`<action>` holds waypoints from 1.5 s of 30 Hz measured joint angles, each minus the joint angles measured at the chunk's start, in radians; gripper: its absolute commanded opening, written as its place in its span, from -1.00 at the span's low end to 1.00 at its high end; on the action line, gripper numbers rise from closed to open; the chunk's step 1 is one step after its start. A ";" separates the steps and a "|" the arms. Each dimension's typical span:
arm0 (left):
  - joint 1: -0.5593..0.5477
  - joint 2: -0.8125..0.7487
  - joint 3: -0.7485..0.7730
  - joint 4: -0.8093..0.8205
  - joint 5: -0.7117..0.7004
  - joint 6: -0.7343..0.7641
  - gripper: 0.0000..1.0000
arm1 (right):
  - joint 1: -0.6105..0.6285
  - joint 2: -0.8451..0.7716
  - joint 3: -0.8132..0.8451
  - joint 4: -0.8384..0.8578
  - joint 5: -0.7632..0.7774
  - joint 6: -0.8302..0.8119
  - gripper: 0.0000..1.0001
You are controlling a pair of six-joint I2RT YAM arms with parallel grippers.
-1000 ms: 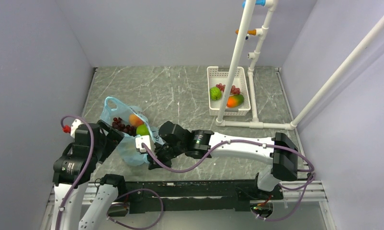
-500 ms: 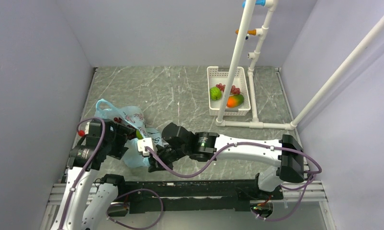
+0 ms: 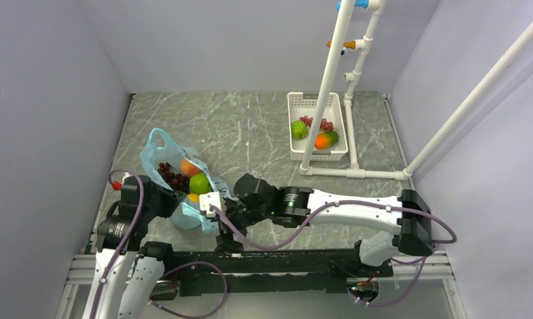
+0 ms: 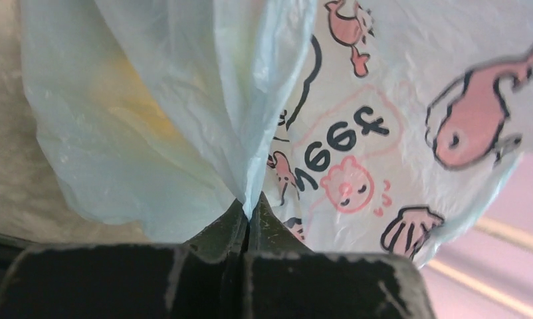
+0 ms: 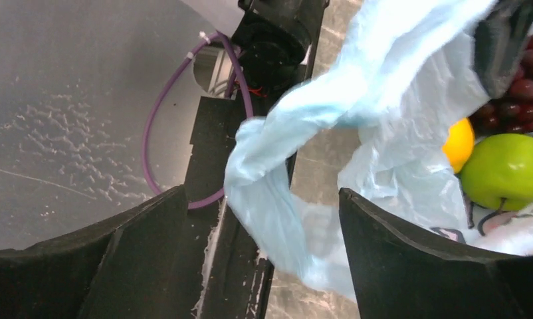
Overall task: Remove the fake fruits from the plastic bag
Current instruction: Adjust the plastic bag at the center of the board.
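Reopened since a moment before, the plastic bag (image 3: pixel 151 158) sat near left on the counter (image 3: pixel 250 133), green apple (image 3: pixel 199 183) showing; left tool (image 4: pixel 247 222) clamped its film, right tool (image 5: pixel 260 196) gaped wide astride a fold.

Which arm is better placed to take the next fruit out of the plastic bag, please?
Right: the right gripper is open near the green apple, while the left gripper is shut on the plastic bag.

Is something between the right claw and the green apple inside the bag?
Yes. A twisted fold of the plastic bag crosses the open right claw, and bag film lies between it and the green apple.
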 measured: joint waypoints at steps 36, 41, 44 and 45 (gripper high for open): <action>0.000 -0.372 -0.330 0.715 -0.076 0.413 -1.00 | 0.316 0.180 -0.332 0.727 1.074 -0.506 -0.32; 0.000 -0.421 -0.332 0.701 -0.059 0.413 -1.00 | 0.270 -0.040 -0.349 0.482 0.876 -0.285 0.73; 0.001 -0.473 -0.342 0.681 -0.042 0.412 -1.00 | 0.231 -0.165 -0.333 0.366 0.738 -0.169 0.96; 0.001 -0.485 -0.346 0.671 -0.034 0.413 -1.00 | 0.209 -0.198 -0.324 0.325 0.684 -0.133 0.98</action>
